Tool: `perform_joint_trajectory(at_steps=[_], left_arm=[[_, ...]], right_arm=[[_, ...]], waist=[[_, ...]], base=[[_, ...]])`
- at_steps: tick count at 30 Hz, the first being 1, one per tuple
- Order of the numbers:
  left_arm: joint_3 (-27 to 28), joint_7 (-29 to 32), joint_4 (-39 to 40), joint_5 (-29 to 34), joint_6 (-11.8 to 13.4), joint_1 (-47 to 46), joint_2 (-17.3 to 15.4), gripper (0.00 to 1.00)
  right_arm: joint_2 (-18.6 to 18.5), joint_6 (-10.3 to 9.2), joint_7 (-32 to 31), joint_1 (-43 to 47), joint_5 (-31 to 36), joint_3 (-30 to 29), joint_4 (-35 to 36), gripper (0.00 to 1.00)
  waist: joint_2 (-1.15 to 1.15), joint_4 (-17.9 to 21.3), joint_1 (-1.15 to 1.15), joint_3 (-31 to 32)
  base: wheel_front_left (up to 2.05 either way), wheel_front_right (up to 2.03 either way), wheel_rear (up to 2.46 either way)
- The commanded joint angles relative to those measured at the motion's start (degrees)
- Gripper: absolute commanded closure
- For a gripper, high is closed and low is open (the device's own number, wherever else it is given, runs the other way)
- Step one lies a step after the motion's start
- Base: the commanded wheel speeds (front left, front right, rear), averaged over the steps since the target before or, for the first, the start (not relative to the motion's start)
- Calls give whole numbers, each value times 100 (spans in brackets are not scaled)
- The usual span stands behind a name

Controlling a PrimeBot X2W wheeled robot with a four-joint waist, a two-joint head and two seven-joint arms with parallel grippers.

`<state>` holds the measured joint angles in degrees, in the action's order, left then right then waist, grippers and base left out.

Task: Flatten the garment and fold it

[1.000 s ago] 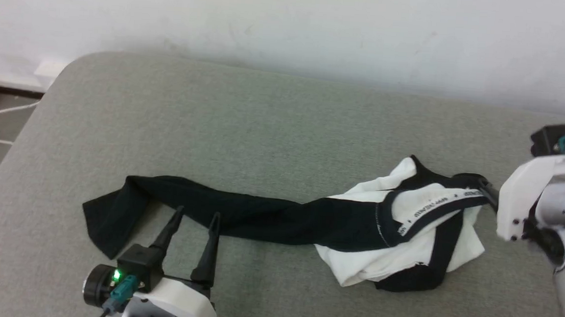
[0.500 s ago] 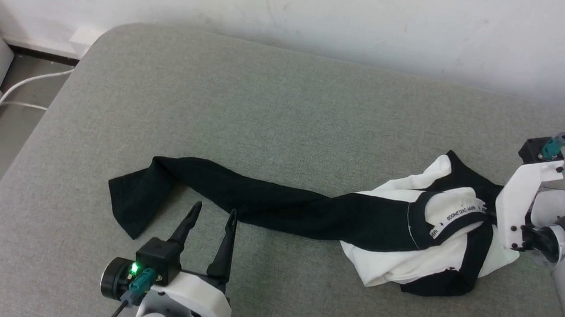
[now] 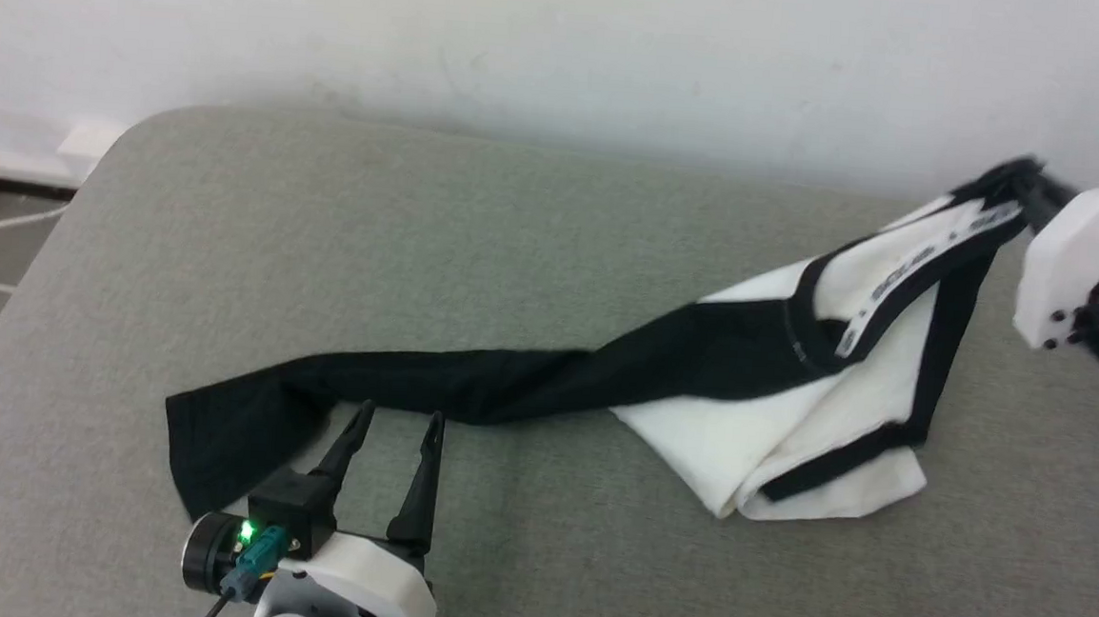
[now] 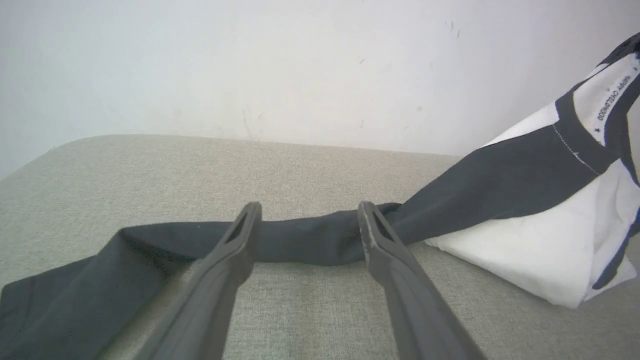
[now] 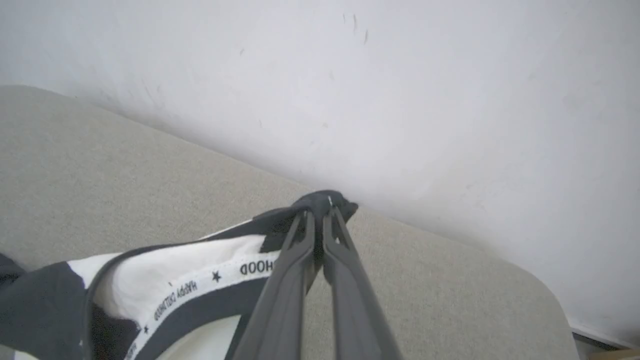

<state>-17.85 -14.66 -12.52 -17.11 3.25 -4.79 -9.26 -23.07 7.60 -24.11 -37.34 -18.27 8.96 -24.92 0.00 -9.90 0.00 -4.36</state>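
Garment [image 3: 718, 366]: soft cloth, matt, black sleeve and white body alike; collar band [image 5: 220, 277] printed. Upholstered surface [image 3: 516, 230]: coarse woven grey cloth, matt. Left pincer [image 3: 401, 412], right pincer [image 5: 320, 215]: fingers [image 4: 400, 280] dark, matt, plastic-looking; housings [image 3: 361, 588] white, smooth, slight sheen. Wall [image 3: 528, 40]: matt white, scuffed

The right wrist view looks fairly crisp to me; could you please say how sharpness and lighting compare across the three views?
Right wrist view: collar lettering on the garment reads clearly beside the shut right gripper; flat, even light. Head view: that lettering smears, and the gripper's pale housing is blurred. Left wrist view: the open left gripper looks soft close to the lens.
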Motion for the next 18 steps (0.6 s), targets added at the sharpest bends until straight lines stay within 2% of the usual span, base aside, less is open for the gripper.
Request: perform_joint_trajectory(at_steps=[1,4,7,8,11,15,18], left_arm=[[34,-28,7,-22,35,90,-13,0],[77,-30,17,-49,59,171,-1,0],[103,-31,3,-70,64,262,5,0],[103,-31,3,-70,64,262,5,0],[140,-32,-23,-88,61,338,5,0],[190,-33,-86,-97,26,361,-5,0],[196,-33,-152,-87,-1,335,-1,0]], right_arm=[[-77,-11,26,88,-52,-160,449,100],[-35,-11,-286,648,-141,-466,1321,100],[136,-11,-931,1623,-329,-803,2314,100],[136,-11,-931,1623,-329,-803,2314,100],[459,-11,-1740,2868,-569,-1062,3258,100],[897,-11,-2660,4579,-920,-810,4041,100],[1095,-11,-2904,5347,-1063,-396,4172,100]], waist=[[0,377,0,313],[0,548,0,406],[0,708,0,461],[0,708,0,461],[0,860,0,484],[0,995,0,479],[0,1069,0,470]], base=[[0,0,0],[0,0,0],[0,0,0],[0,0,0],[0,0,0],[0,0,0],[0,0,0]])
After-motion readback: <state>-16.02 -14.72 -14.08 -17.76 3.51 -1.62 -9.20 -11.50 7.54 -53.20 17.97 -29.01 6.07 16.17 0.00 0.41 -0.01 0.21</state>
